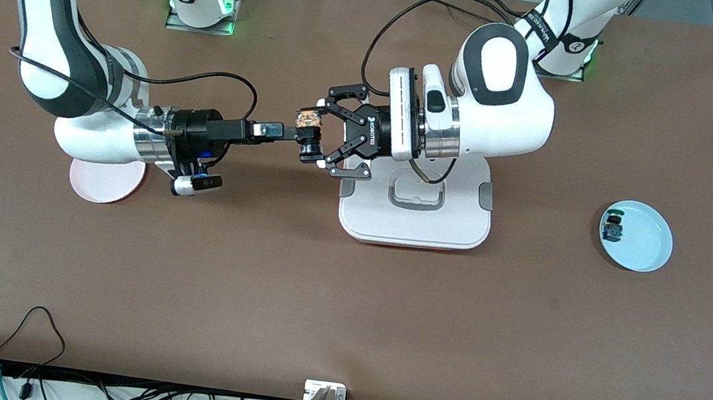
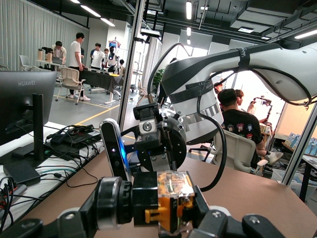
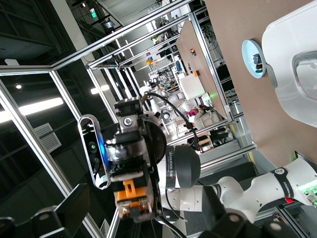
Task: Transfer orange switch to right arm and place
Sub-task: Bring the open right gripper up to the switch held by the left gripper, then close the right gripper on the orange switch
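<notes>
The orange switch (image 1: 309, 129) is up in the air over the bare tabletop (image 1: 253, 282), between the two arms. The left gripper has its jaws shut on it from both ends. The right gripper has its wide claw jaws spread open around the switch, and they do not seem to press on it.

The switch is tiny, so I think it could slip or twist. If the right gripper bumps it while backing off, it may get knocked loose and fall to the tabletop. A weak hold by the left gripper could also let it drop on the way to a plate.

The blue plate (image 1: 650, 240), on the right arm's side, holds another small switch (image 1: 612, 226). The pink plate (image 1: 99, 185) is partly hidden under the left arm, and the part that shows is bare. The white lidded box (image 1: 414, 223) is closed, so I cannot see inside.
</notes>
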### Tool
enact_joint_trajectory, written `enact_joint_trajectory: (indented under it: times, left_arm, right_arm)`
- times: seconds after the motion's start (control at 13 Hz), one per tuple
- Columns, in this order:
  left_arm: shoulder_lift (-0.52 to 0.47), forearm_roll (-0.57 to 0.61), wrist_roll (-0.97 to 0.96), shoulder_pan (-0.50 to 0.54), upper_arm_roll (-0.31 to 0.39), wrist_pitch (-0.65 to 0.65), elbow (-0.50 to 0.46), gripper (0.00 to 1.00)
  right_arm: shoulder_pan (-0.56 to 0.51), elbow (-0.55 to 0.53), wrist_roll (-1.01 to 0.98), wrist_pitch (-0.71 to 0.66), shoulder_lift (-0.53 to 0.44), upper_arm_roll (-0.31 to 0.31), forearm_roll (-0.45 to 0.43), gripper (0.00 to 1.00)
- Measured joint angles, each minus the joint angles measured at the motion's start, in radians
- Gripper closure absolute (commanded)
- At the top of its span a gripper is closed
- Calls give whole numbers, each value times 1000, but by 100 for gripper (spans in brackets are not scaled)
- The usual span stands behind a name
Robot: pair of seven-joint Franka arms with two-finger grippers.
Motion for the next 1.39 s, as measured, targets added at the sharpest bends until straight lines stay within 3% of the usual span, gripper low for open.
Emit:
enact_joint_trajectory:
  times: [0.62,0.85,1.39]
  left_arm:
    - [7,0,19,-5,3,14,0,100]
    - [24,0,56,-26,3,50,-1,100]
    - [28,0,62,-30,6,58,0,100]
  right_arm:
    - [11,14,0,73,4,52,25,0]
    - [15,14,0,73,4,52,26,8]
    - [13,14,-1,75,25,52,26,7]
